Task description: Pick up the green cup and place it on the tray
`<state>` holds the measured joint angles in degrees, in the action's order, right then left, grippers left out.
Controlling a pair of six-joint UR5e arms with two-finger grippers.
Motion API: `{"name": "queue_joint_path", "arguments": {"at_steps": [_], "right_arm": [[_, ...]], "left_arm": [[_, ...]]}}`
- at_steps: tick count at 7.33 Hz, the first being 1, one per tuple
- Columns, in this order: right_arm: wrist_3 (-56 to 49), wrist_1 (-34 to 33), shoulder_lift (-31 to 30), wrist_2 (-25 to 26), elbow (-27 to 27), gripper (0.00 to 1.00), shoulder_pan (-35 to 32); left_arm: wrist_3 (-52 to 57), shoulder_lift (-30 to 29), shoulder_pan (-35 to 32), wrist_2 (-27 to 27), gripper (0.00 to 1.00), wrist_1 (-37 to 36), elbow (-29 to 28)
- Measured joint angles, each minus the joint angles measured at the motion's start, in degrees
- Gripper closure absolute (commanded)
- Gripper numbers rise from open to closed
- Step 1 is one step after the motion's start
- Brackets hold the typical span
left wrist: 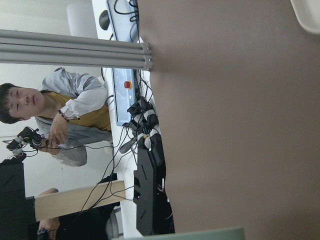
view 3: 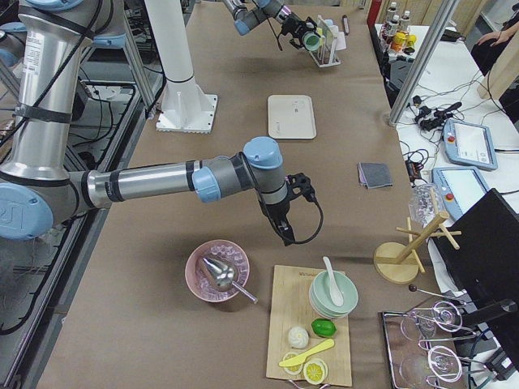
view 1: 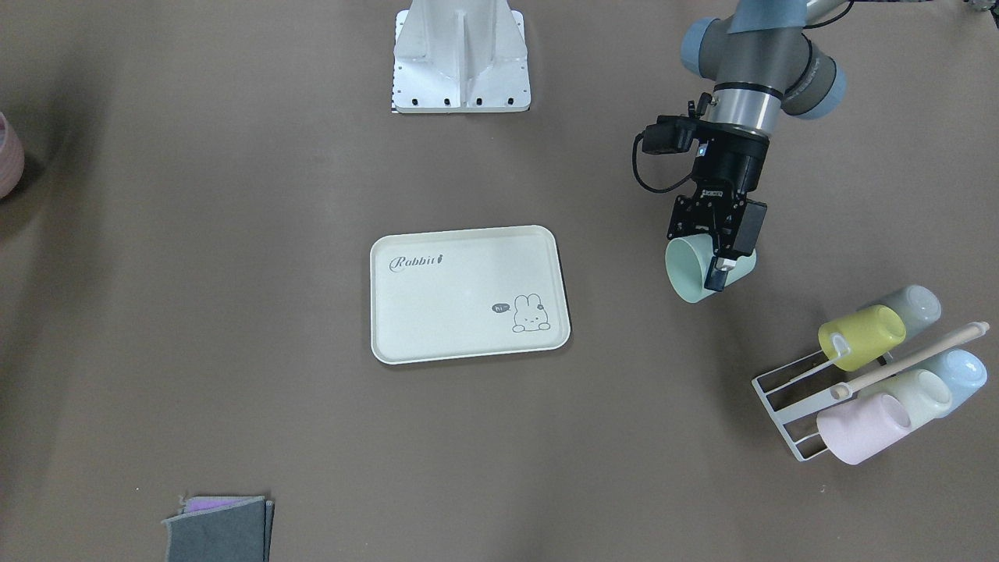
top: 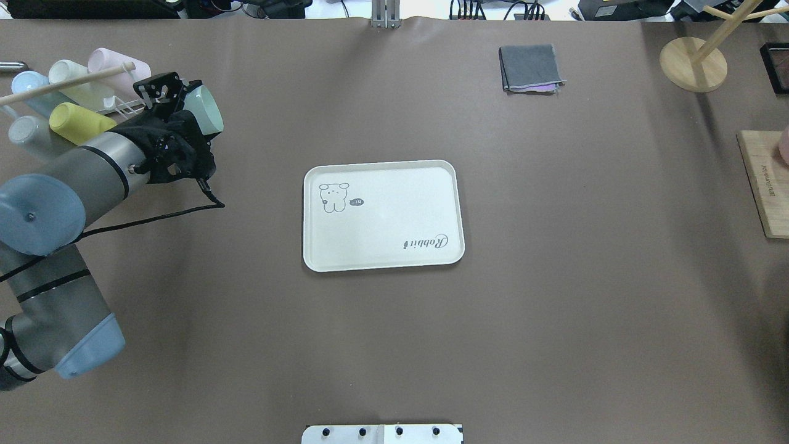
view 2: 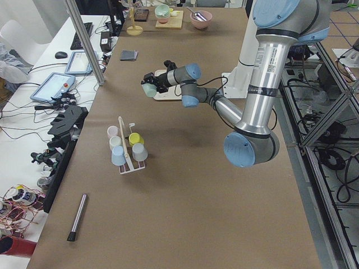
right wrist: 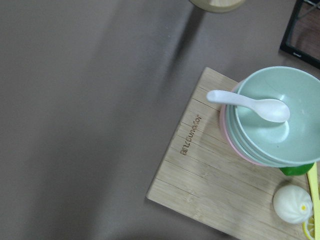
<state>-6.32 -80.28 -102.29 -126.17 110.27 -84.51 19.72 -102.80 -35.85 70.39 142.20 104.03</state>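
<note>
Brown table (left wrist: 240, 125), tray (left wrist: 310, 12) corner, seated person (left wrist: 55, 120)

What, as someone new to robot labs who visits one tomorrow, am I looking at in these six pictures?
Two robot arms stand at a brown table. Two pictures look down from above, two look along the table from its ends, and two come from cameras on the wrists. The left gripper is shut on a green cup, held on its side between the cup rack and the cream tray, which has nothing on it. The right gripper hangs near a wooden board with stacked bowls; it is open.
</note>
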Motion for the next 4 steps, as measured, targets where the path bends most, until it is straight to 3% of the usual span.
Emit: {"name": "queue_joint_path", "arguments": {"at_steps": [2, 4], "right_arm": [[-1.5, -1.7, 5.0, -2.7, -8.9, 0.0, -4.4], [-1.1, -4.1, 13.5, -5.1, -17.2, 0.0, -6.3]], "left_arm": [[-10.7, -0.7, 2.9, 0.2, 0.22, 9.5, -6.5], [-21.5, -4.9, 6.4, -0.1, 0.22, 13.9, -12.3]]}}
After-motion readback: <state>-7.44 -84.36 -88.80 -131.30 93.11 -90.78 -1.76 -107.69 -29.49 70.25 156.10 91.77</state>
